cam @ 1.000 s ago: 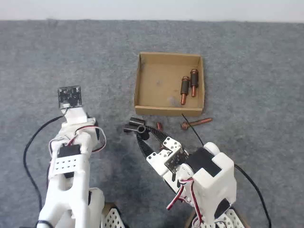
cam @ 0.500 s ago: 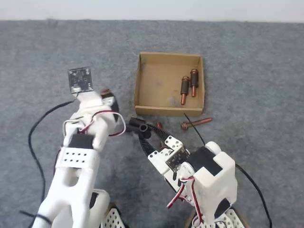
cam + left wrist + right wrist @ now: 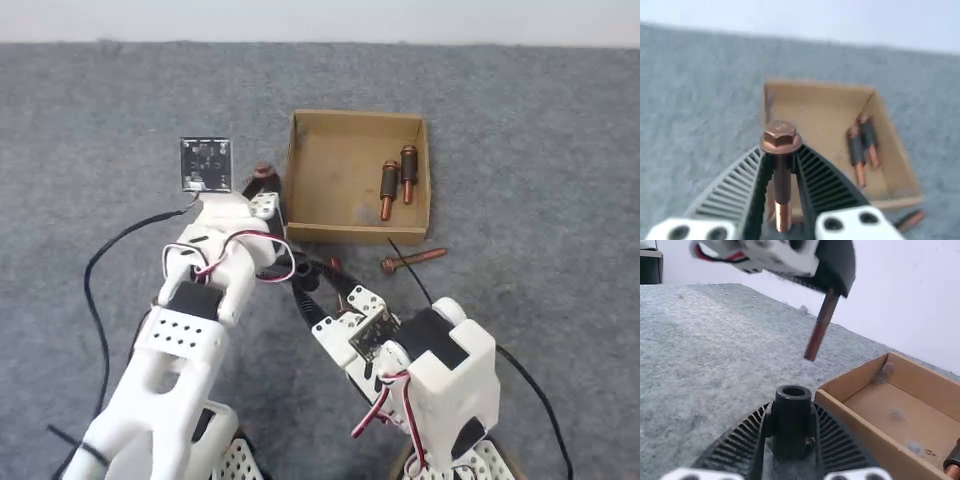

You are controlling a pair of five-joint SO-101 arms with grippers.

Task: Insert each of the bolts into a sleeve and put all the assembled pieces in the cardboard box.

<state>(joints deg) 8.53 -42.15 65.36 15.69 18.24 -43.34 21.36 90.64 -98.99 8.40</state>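
Note:
My left gripper [image 3: 781, 150] is shut on a copper bolt [image 3: 780, 172], head up and shank hanging down. In the high view this bolt's head [image 3: 263, 170] shows just left of the cardboard box [image 3: 335, 215]. My right gripper [image 3: 791, 412] is shut on a black sleeve [image 3: 791, 420] held upright with its bore facing up, in front of the box's near-left corner [image 3: 840, 390]. The left arm's bolt [image 3: 819, 330] hangs tilted behind and higher than the sleeve, apart from it. Two assembled pieces [image 3: 397, 182] lie in the box.
A loose copper bolt [image 3: 412, 260] lies on the grey carpet just in front of the box, and a short copper piece [image 3: 335, 265] beside the right gripper [image 3: 300, 283]. A thin black wire crosses the carpet near the loose bolt.
The left arm has swung right and forward with the bolt, from the far left to beside the box's left wall, behind and to the left of the sleeve. The right arm has stayed put.

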